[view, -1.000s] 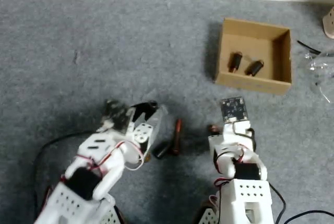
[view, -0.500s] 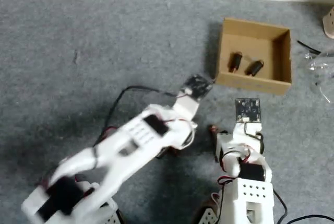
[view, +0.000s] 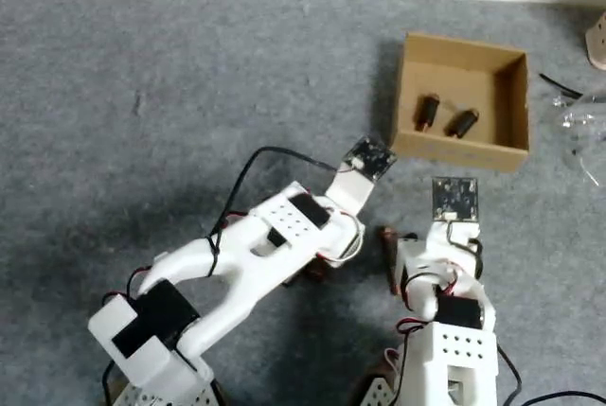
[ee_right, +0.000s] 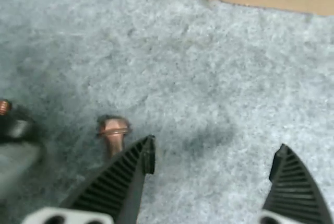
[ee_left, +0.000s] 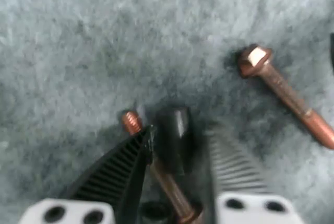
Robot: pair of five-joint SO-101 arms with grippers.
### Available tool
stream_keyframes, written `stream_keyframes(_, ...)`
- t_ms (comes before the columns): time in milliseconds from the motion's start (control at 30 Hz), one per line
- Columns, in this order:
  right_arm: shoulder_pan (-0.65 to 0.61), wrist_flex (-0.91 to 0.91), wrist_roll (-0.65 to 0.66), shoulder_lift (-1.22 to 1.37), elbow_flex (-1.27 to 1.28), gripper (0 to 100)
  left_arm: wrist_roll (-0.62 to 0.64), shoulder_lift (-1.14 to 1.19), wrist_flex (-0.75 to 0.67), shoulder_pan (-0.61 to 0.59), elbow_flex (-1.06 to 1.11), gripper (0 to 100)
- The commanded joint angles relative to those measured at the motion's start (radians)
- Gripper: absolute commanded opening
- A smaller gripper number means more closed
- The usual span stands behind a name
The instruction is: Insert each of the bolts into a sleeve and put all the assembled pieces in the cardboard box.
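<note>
Grey carpet (view: 142,94) under left claw (ee_left: 180,132), agape astride black sleeve (ee_left: 173,140), and right claw (ee_right: 216,145), wide agape.

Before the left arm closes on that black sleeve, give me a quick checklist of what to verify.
1. Left gripper open: ok.
2. Black sleeve between its fingers: ok.
3. Nothing else in the gap: not ok, a bolt lies slanted beside the sleeve, passing under one finger.
4. Second bolt lying apart on the carpet: ok.
5. Right gripper open, holding nothing: ok.
6. Cardboard box has room: ok, two assembled pieces inside.
</note>
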Motion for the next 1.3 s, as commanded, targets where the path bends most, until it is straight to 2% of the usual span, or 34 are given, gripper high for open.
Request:
stream_keyframes(0,0.012,-0.03,-0.012,-0.013,-0.013,32.2,0.015,-0.021,0.055,0.013,-0.044,33)
stream_keyframes(67,0.012,-0.03,-0.012,-0.013,-0.013,32.2,0.057,-0.022,0.064,0.008,-0.056,32)
stream_keyframes(233,0.012,-0.03,-0.012,-0.013,-0.013,32.2,0.068,-0.142,0.164,-0.015,-0.071,27)
stream_keyframes(367,0.01,-0.03,-0.012,-0.013,-0.012,32.2,0.068,-0.369,0.255,-0.122,-0.062,23)
stream_keyframes(500,0.007,-0.03,-0.012,-0.013,-0.01,32.2,0.069,-0.575,0.279,-0.216,0.044,19)
stream_keyframes(767,0.005,-0.03,-0.011,-0.013,-0.01,32.2,0.069,-0.811,0.278,-0.248,0.245,3)
stream_keyframes(800,0.005,-0.03,-0.011,-0.013,-0.01,32.2,0.069,-0.825,0.265,-0.269,0.259,0)
stream_keyframes(867,0.005,-0.03,-0.011,-0.013,-0.01,32.2,0.069,-0.849,0.226,-0.344,0.3,2)
stream_keyframes(1067,0.004,-0.024,-0.012,-0.008,-0.01,32.2,0.068,-0.894,0.037,-0.645,0.447,1)
stream_keyframes(1167,0.004,0.053,-0.012,-0.012,-0.019,32.1,0.063,-0.897,-0.014,-0.733,0.51,1)
stream_keyframes(1267,-0.033,0.096,-0.103,-0.007,-0.071,32.1,0.063,-0.895,-0.115,-0.791,0.578,1)
